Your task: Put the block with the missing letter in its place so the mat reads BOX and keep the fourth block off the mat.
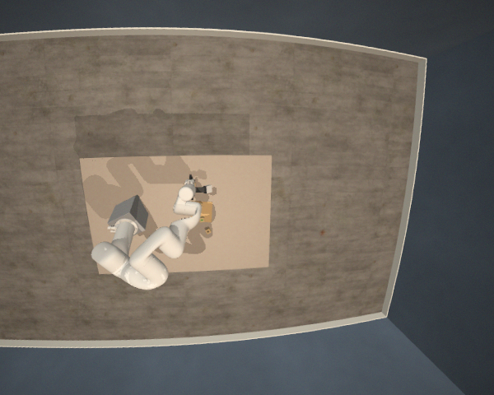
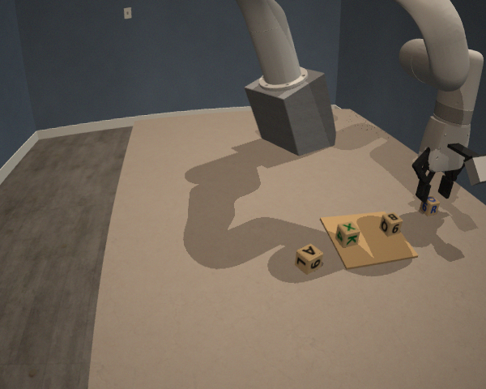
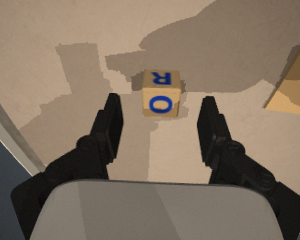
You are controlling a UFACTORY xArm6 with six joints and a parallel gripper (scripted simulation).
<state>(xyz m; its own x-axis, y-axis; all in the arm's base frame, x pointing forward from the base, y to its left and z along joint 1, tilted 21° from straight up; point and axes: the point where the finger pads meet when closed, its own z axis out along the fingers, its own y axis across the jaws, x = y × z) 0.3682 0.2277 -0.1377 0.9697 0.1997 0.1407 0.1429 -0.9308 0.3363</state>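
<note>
An orange mat [image 2: 368, 240] lies on the table. On it stand a block with a green X on top [image 2: 347, 234] and a block with a black B on top [image 2: 390, 223]. A third block with blue letters [image 2: 429, 205] lies off the mat beside its far right corner; in the wrist view this block [image 3: 161, 92] shows a blue O on top and an R on a side. My gripper [image 2: 436, 190] hovers just above this block, open and empty, with its fingers on either side of it and clear of it.
A fourth block with a black A on top [image 2: 309, 258] lies off the mat at its left. The grey robot base [image 2: 291, 110] stands behind. The table edge runs close to the right of the gripper.
</note>
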